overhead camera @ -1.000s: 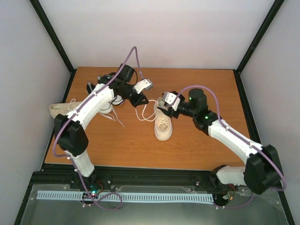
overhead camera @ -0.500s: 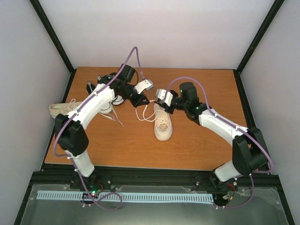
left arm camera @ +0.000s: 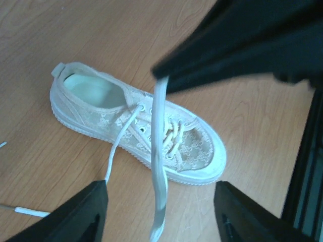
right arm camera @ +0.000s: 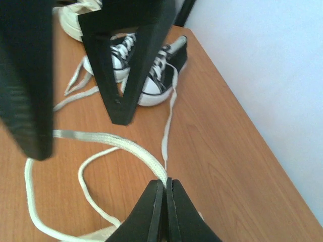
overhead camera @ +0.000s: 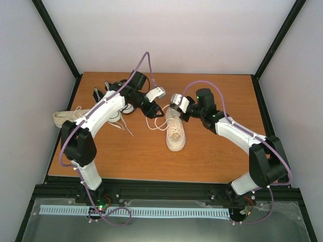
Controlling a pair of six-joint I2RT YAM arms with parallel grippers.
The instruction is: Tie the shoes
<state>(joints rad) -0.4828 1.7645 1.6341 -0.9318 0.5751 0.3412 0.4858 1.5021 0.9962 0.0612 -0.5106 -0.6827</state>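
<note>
Tabletop: one, wooden.
Cream sneakers: two, namely the middle cream sneaker and the left-edge cream sneaker.
Black sneakers with white toe caps: two, side by side at the far left, partly hidden by an arm.
Loose lace strands off the middle cream sneaker: two.
Arms: two, namely the left arm and the right arm.
Tools: two, namely the left tool and the right tool.
Purple cables: two, one per arm.
</note>
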